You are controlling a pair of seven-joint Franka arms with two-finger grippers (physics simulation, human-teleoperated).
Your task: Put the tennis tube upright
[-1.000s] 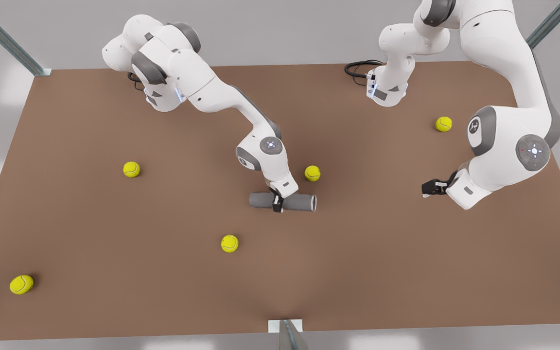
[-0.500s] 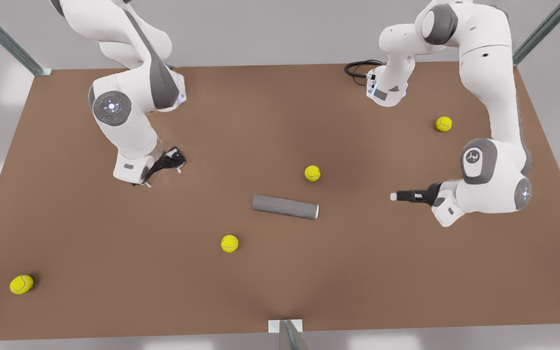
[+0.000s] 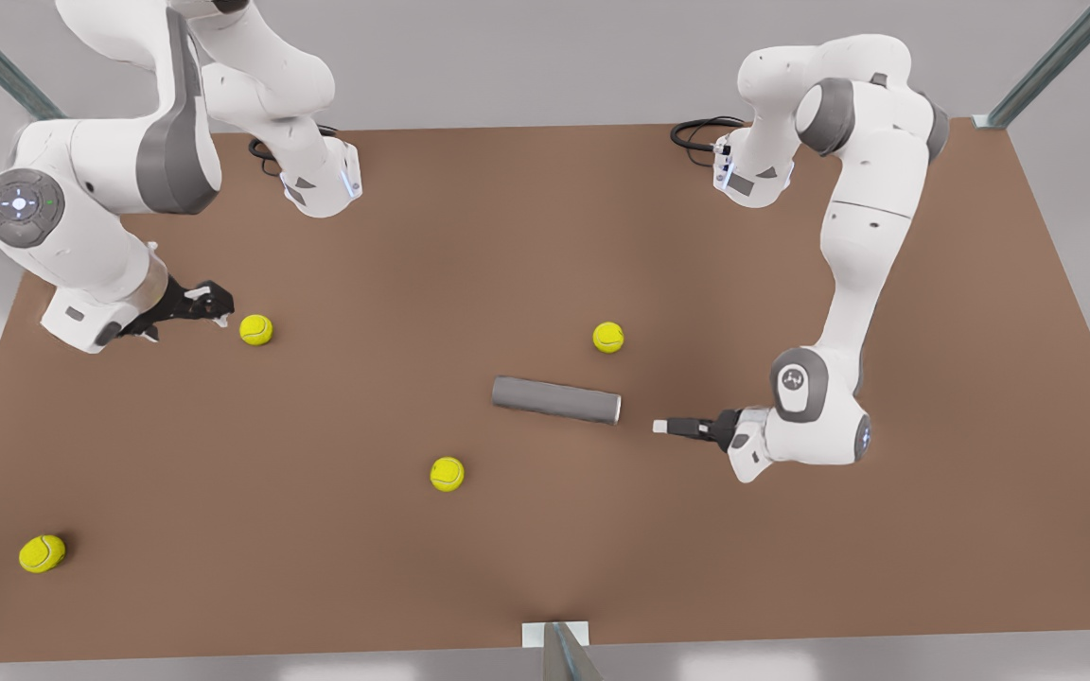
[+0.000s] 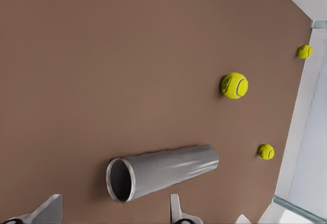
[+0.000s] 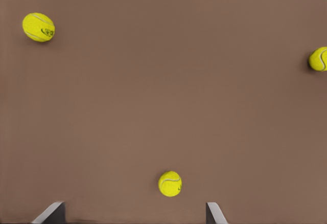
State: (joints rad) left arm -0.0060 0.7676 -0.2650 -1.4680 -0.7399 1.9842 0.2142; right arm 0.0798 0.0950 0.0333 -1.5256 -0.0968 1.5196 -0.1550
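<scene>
Tube lies flat on the table; left gripper, jaws apart, should enclose the open rim squarely. Right gripper, jaws apart, waits by a ball.

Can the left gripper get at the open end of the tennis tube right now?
Probably yes. The left gripper, fingers open, sits just off the open end of the tennis tube, which lies flat on the table. Bare table lies between them. The right gripper waits by a tennis ball.

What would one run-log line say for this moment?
tennis tube: lying flat on table, ungrasped | left end effector: open, facing tube's rimmed end | right end effector: open, beside tennis ball, waiting
</scene>
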